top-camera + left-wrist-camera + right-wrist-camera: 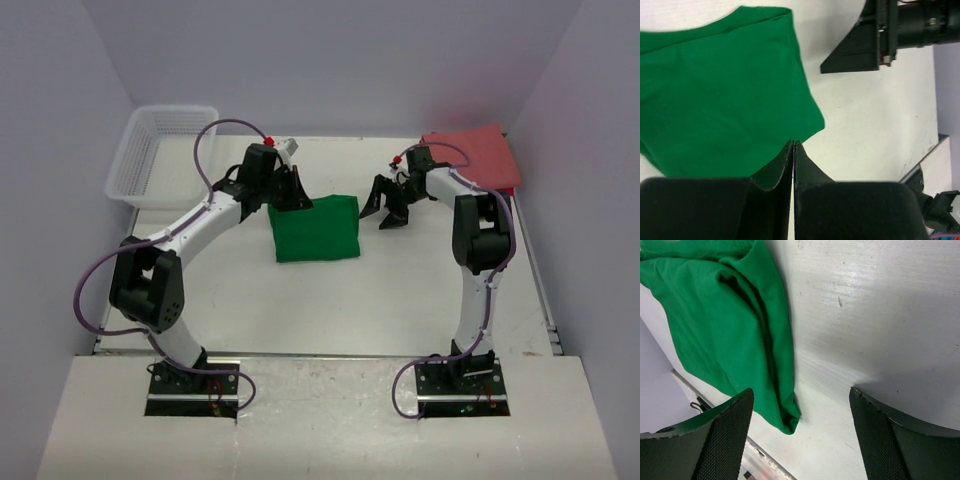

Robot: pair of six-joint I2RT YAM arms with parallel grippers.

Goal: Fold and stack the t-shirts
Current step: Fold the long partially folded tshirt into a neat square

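Note:
A bright green t-shirt lies folded into a rough rectangle at mid-table. My left gripper is at its back left corner, shut, and nothing shows between the fingers. The left wrist view has the closed tips just over the green cloth's edge. My right gripper stands open just right of the shirt, holding nothing. In the right wrist view its jaws are spread over bare table beside a folded corner of the green shirt. A salmon-red t-shirt lies at the back right corner.
A white mesh basket stands at the back left. Grey walls close in the table on three sides. A purple cable loops off each arm. The right arm's black finger shows in the left wrist view.

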